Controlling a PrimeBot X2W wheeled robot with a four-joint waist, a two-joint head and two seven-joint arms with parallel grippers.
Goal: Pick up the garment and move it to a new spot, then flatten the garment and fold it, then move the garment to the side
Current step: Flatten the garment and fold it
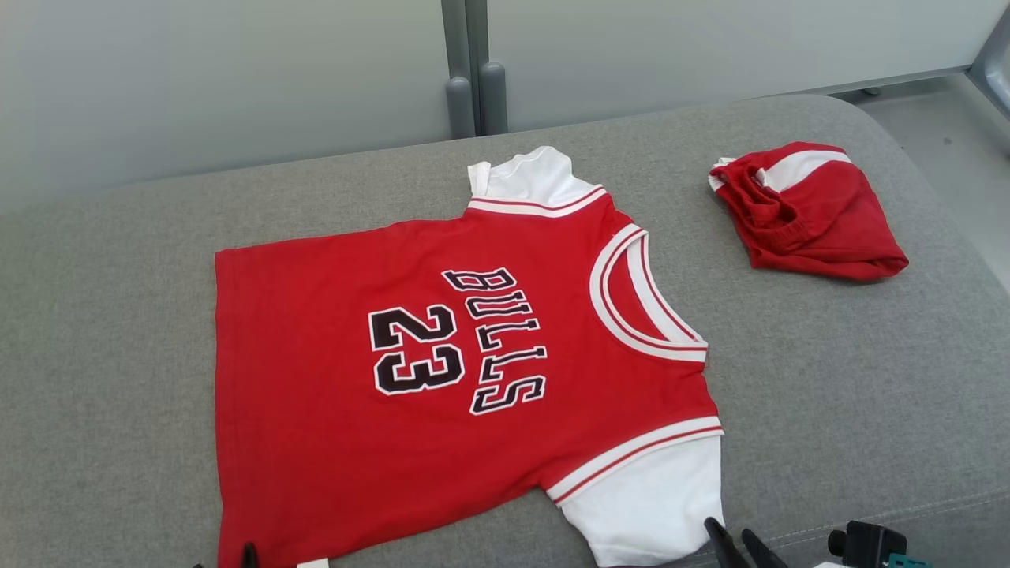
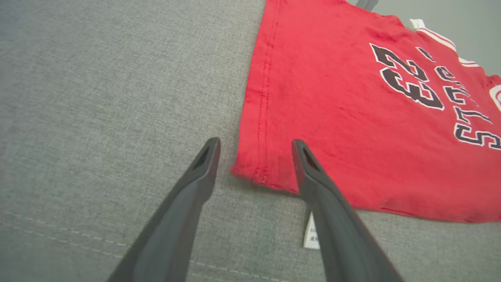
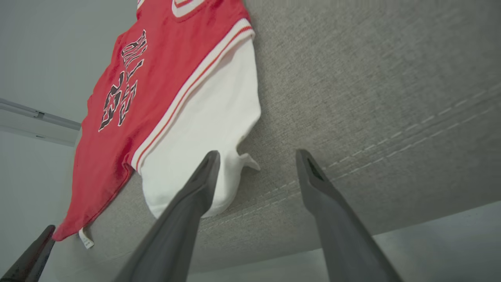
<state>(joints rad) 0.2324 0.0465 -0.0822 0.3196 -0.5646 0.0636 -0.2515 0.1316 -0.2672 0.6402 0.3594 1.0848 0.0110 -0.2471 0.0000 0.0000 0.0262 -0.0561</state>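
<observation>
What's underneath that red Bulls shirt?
The shirt lies flat on a grey cushion; a white label pokes out at its near edge. Anything else beneath is covered.

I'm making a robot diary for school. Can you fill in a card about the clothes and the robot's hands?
Shirt: red Bulls 23 jersey, spread flat, print up
Surface: grey fabric cushion
Other clothing: bundled red garment with white stripe, apart, far right of cushion
Left gripper: open, by jersey's hem corner
Right gripper: open, by near white sleeve
</observation>
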